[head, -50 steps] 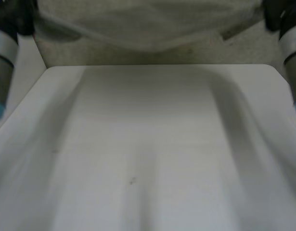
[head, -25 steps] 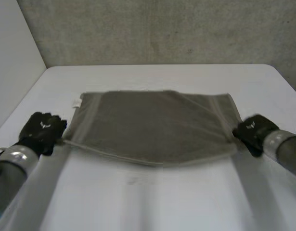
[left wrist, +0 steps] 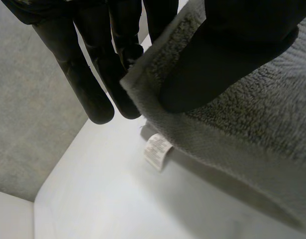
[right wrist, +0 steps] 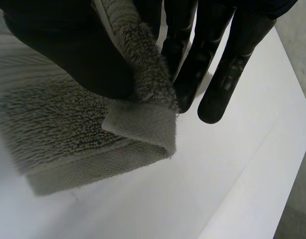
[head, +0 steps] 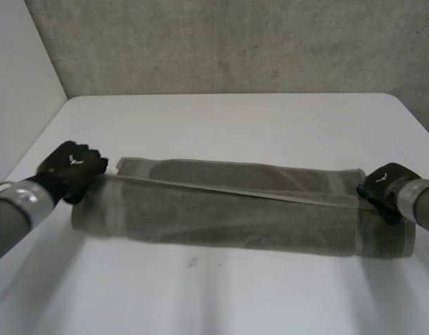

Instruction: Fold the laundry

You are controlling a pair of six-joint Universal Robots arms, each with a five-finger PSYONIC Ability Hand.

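A white table (head: 242, 115) is bounded at its far edge by a speckled grey surface (head: 235, 42), possibly carpet; a white panel (head: 19, 91) is seen at the left.

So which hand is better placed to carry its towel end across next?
Marginally right. The left hand and right hand each pinch a towel corner, but the right end lies nearer the table edge, so bringing it inward seems safer.

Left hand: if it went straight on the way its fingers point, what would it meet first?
Probably the bare table just past the left hand's fingertips, beside the towel's label; the gap is hard to judge.
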